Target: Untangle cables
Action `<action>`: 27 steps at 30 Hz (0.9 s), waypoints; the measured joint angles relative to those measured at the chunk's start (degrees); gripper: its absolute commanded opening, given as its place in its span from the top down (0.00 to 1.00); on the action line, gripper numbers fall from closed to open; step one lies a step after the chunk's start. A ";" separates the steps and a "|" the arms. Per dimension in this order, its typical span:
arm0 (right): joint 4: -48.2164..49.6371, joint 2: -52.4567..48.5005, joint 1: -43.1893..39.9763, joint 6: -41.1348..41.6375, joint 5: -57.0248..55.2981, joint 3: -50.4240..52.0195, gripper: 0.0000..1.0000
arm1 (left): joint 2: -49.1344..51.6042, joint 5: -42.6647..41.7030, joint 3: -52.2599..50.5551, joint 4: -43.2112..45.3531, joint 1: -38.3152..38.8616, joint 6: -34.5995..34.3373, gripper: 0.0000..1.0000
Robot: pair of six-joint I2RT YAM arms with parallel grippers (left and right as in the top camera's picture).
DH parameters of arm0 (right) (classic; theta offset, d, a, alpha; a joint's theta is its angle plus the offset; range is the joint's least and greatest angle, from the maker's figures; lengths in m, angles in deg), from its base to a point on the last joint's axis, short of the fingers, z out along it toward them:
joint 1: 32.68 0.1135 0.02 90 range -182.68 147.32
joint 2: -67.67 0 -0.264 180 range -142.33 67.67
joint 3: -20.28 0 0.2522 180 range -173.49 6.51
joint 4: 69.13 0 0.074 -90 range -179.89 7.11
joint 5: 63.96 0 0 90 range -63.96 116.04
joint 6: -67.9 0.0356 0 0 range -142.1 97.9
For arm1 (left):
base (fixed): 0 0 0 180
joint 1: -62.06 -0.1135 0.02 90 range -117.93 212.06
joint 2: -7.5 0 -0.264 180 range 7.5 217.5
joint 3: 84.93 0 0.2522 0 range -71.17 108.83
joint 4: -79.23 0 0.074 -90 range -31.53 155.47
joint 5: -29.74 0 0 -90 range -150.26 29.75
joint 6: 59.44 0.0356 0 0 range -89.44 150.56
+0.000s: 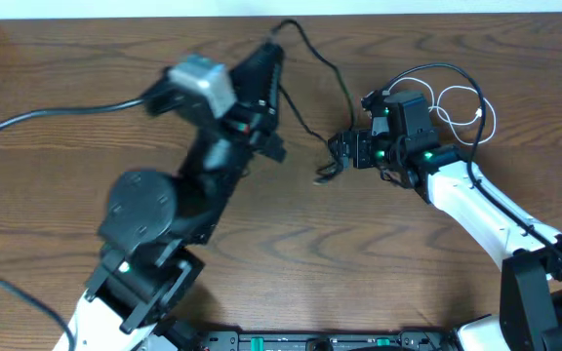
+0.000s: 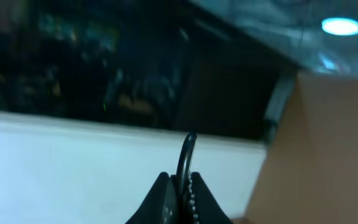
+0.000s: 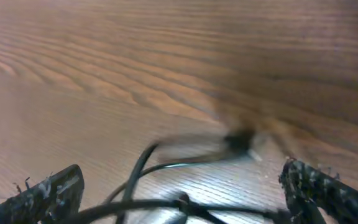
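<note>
**Wooden table (image 1: 291,253): black cable (image 1: 338,83) stretched between both arms**

Left gripper (image 2: 183,180) is clenched on the black cable, raised near the far edge. Right gripper (image 3: 182,186) stands released, straddling the cable's tangled end. White cable (image 1: 466,109) loops just behind. Likely next move: let that tangle drop onto the table.

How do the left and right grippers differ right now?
The left gripper is shut, pinching a loop of black cable. The right gripper stands wide open and holds nothing. The left is aimed away from the table. The right sits low over the wood, with black cable lying loose between its fingers. Both are dealing with black cable.
</note>
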 measured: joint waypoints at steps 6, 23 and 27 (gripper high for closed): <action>-2.84 -0.50 -0.48 -0.02 -6.80 0.00 0.01 | -2.62 8.92 -0.13 8.59 -0.02 0.72 0.92; -2.36 -7.52 -2.14 0.00 -16.65 0.00 0.01 | -5.18 30.82 -0.13 12.72 -0.04 15.54 0.93; 0.07 -7.52 -2.14 -0.48 -8.87 0.00 0.01 | -4.20 32.54 -0.13 10.58 -0.04 16.35 0.92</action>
